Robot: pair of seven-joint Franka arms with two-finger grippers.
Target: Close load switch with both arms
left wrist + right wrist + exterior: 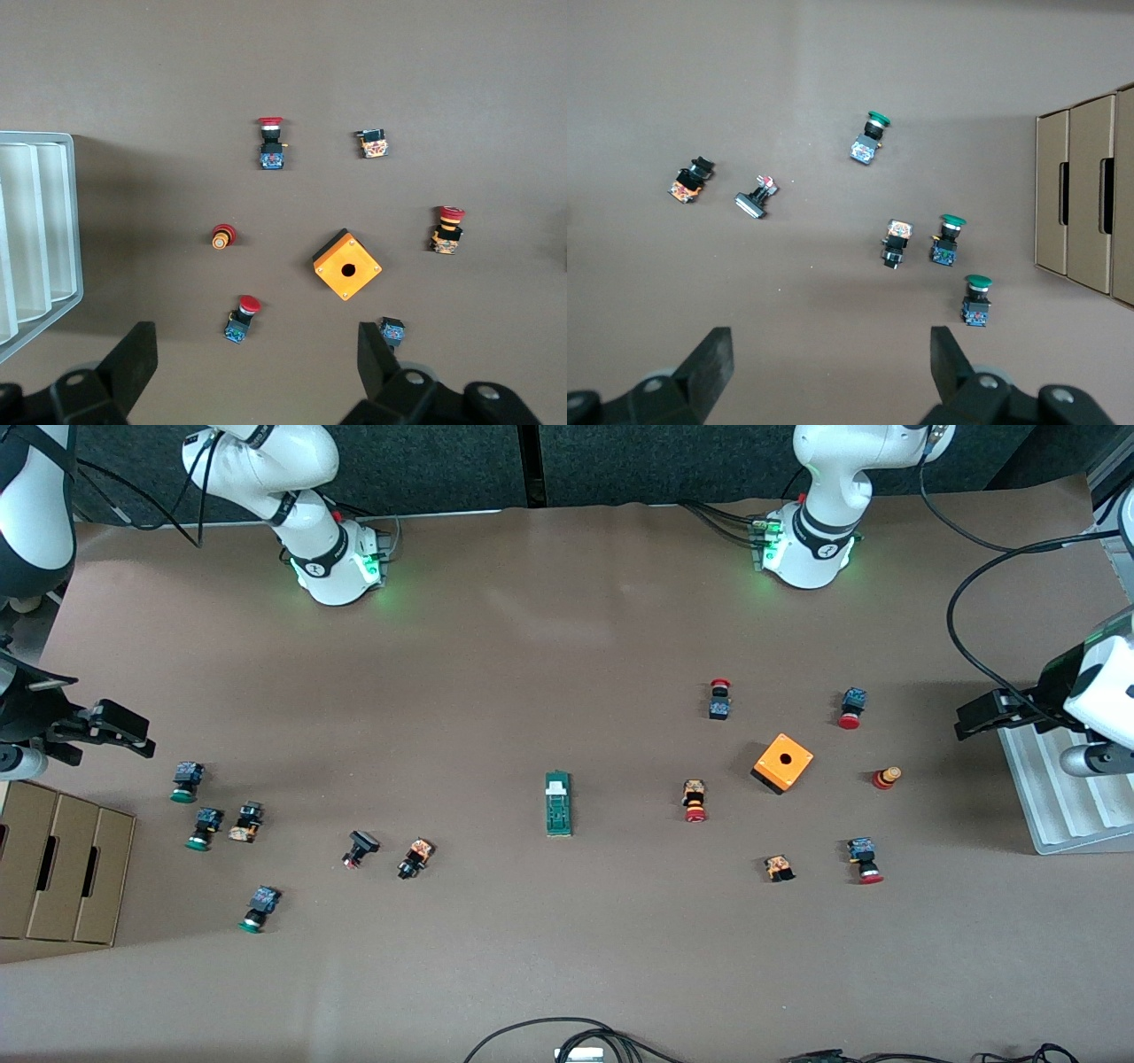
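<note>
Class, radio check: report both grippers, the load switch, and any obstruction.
Left gripper open, waiting over the white tray. Right gripper open, waiting above the cardboard boxes. Load switch untouched mid-table. Nothing close around it.

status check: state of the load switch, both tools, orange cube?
load switch: lying flat mid-table, untouched, white slider at the end toward the robots' bases
left tool: open, empty, hovering over the red-capped buttons by the white tray
right tool: open, empty, hovering over the green-capped buttons by the cardboard box
orange cube: resting on the table, hole face up
</note>
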